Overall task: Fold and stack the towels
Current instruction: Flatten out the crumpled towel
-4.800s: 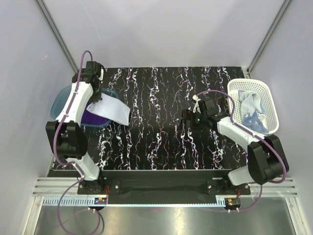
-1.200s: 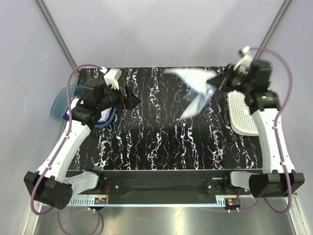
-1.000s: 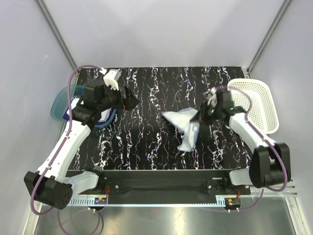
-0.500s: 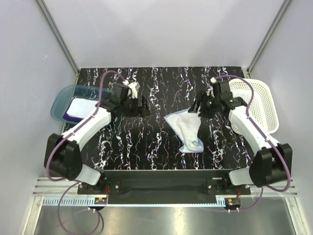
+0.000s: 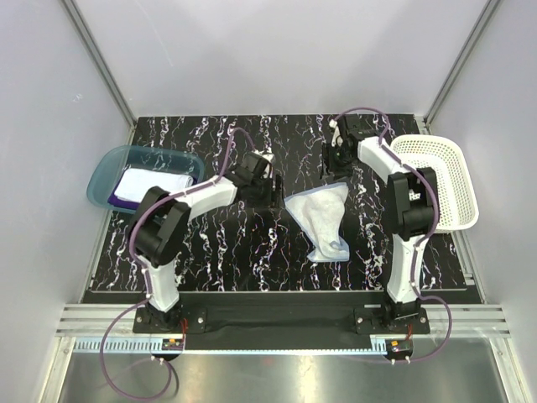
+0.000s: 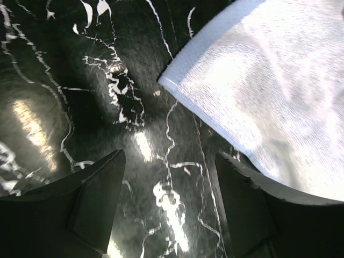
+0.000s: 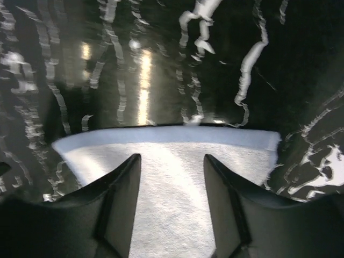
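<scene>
A light blue towel [image 5: 323, 220] lies crumpled and partly spread in the middle of the black marbled table. My left gripper [image 5: 273, 193] stands open just left of the towel's left corner [image 6: 166, 83], with only bare table between its fingers [image 6: 99, 199]. My right gripper [image 5: 335, 164] hovers open over the towel's far edge [image 7: 172, 137], its fingers [image 7: 121, 204] straddling the cloth [image 7: 172, 199] without pinching it. A white towel [image 5: 153, 182] lies folded on a purple towel [image 5: 122, 198] in the teal tray.
The translucent teal tray [image 5: 102, 170] sits at the table's left edge. A white mesh basket [image 5: 426, 146] stands at the right edge with nothing in it. Grey walls close in the table on three sides.
The right gripper swung the light blue towel out of the air onto the table, let go, and moved to its far edge. The left arm came over from the tray to the towel's left corner.
</scene>
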